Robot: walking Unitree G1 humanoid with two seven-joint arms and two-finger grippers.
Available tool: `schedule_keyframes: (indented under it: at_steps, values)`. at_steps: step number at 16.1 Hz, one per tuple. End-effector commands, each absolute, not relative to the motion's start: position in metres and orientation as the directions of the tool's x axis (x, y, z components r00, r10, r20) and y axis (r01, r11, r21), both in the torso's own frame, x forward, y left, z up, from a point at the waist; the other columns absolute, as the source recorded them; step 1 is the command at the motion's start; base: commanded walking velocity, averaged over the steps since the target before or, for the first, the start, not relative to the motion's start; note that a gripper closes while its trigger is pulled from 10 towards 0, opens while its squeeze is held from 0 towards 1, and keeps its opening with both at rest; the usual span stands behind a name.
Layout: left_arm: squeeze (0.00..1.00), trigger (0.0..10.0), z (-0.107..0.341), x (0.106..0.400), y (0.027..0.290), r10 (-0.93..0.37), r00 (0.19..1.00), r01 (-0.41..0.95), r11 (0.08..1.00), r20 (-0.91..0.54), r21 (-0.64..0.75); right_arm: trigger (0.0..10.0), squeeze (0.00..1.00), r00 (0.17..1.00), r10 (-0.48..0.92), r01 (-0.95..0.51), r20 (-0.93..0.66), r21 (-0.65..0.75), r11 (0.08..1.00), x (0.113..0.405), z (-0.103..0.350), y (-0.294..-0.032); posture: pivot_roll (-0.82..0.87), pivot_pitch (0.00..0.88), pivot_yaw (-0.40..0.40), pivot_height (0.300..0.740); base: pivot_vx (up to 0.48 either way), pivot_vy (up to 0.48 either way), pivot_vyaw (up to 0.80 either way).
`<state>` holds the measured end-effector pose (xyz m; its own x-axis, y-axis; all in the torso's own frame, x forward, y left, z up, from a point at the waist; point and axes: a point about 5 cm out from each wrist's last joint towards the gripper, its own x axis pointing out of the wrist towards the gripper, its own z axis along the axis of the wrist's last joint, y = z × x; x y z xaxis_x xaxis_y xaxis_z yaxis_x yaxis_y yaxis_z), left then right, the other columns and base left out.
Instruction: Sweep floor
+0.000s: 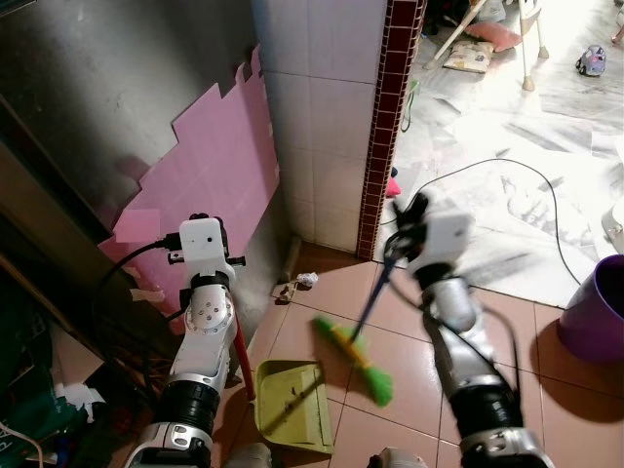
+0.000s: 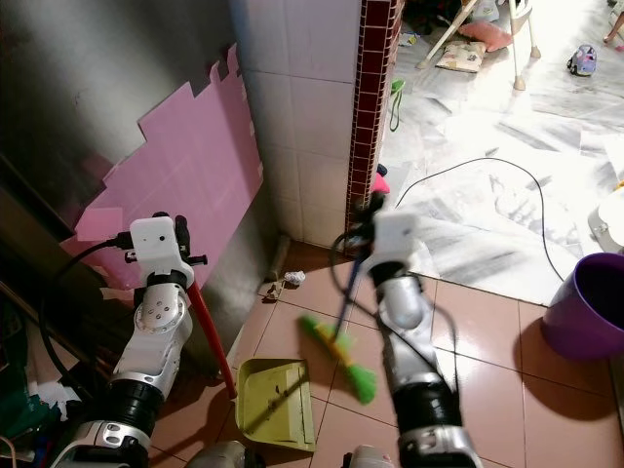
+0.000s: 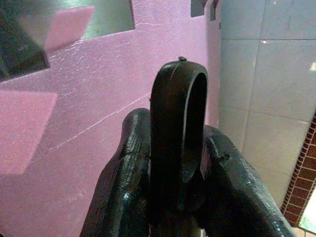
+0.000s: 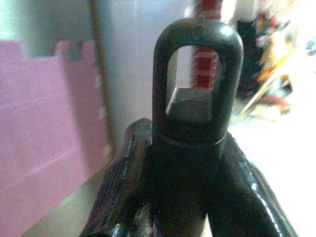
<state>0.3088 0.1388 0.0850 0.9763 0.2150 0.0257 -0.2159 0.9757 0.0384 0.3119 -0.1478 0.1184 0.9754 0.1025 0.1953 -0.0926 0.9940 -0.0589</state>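
Sweeping is under way on the tiled floor [image 1: 546, 390]: the right gripper [image 4: 190, 163] is clamped on the handle of the green broom [image 1: 356, 356], whose head sits on the tiles just right of the yellow dustpan [image 1: 291, 402]. The left gripper [image 3: 177, 163] is closed around the dustpan's red handle [image 2: 208, 336]. Next, I judge, the crumpled litter [image 1: 297, 284] in the corner needs drawing toward the pan. Walls hem the left; the purple bin [image 1: 595, 312] stands well to the right, open tile between.

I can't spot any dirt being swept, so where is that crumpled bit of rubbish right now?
The crumpled paper scrap lies on the terracotta floor tiles at the foot of the white tiled wall corner, ahead of the yellow-green dustpan and left of the green broom head.
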Motion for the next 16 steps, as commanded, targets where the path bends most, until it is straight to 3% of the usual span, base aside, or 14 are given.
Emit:
schedule_keyframes:
  at_steps: [1, 6, 14, 16]
  values:
    - [0.0, 10.0, 0.101, 0.312, 0.142, 0.223, 0.97, -0.228, 0.973, 0.098, 0.043, 10.0, 0.0, 0.945, 0.116, -0.093, 0.307, -0.09, 0.992, 0.318, 0.146, -0.145, -0.11, 0.0, 0.068, 0.74, 0.0, 0.0, 0.0]
    - [0.0, 10.0, 0.108, 0.311, 0.147, 0.256, 0.958, -0.264, 0.963, 0.131, 0.053, 10.0, 0.0, 0.933, 0.186, -0.162, 0.308, -0.105, 0.981, 0.318, 0.147, -0.133, -0.11, 0.0, 0.06, 0.74, 0.175, 0.0, 0.0]
    - [0.0, 10.0, 0.107, 0.311, 0.143, 0.244, 0.962, -0.252, 0.966, 0.126, 0.052, 10.0, 0.0, 0.923, 0.216, -0.192, 0.318, -0.106, 0.976, 0.316, 0.149, -0.13, -0.11, 0.0, 0.06, 0.74, 0.389, 0.0, 0.52]
    - [0.0, 10.0, 0.104, 0.311, 0.142, 0.259, 0.96, -0.265, 0.963, 0.109, 0.047, 10.0, 0.0, 0.917, 0.229, -0.2, 0.326, -0.12, 0.972, 0.315, 0.151, -0.13, -0.11, 0.0, 0.056, 0.74, 0.129, 0.0, 0.0]
